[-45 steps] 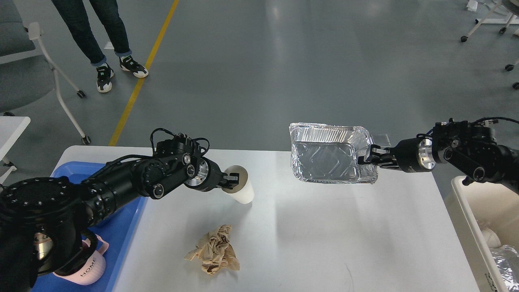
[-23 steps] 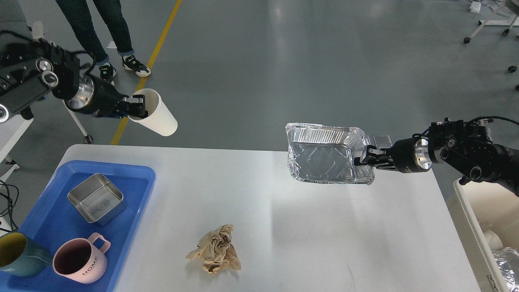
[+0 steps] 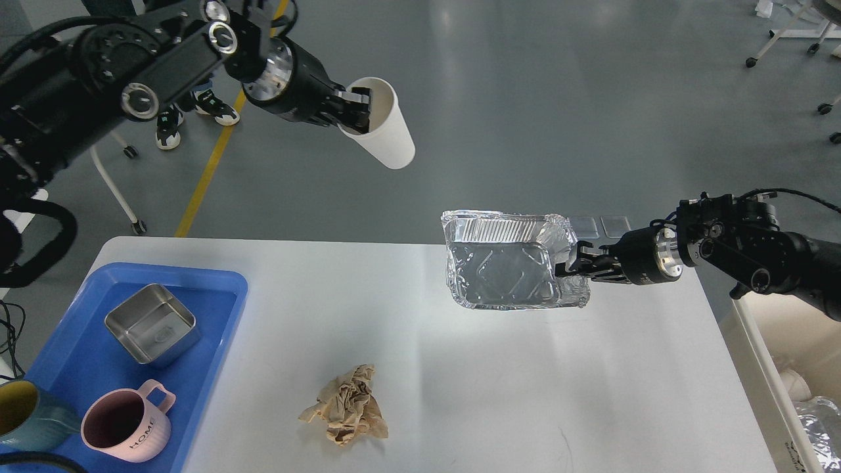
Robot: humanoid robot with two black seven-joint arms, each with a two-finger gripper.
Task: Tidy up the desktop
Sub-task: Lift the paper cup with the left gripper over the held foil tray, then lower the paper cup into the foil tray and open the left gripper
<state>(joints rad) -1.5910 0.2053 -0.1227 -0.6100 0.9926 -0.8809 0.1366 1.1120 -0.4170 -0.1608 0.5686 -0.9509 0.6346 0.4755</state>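
So the left gripper (image 3: 355, 112) is up high over the grey floor, well past the far edge of the desktop (image 3: 460, 381), and its jaws are pinching the rim of a white paper cup (image 3: 384, 128) — one finger inside the mouth, one outside. The cup hangs tilted, mouth toward the gripper and base pointing down and to the right.

Over on the other side, the right gripper (image 3: 570, 266) has its jaws clamped on the crumpled right rim of a foil tray (image 3: 502, 269). The tray is held up above the desktop, open side facing up (looks empty inside, just shiny embossed foil).

The desktop itself fills the lower half of the view — big glossy white top with rounded corners. Near the front middle lies a crumpled brown paper wad (image 3: 345, 407), well apart from both grippers.

On the left end there's a blue tray (image 3: 85, 368) holding a square metal tin (image 3: 153, 325), a pink mug (image 3: 128, 427) with "HOME" on it, and a teal mug (image 3: 29, 417) with a yellow inside, partly cut off. At the right edge, beside the table, an off-white bin (image 3: 762, 368) with some foil in it.
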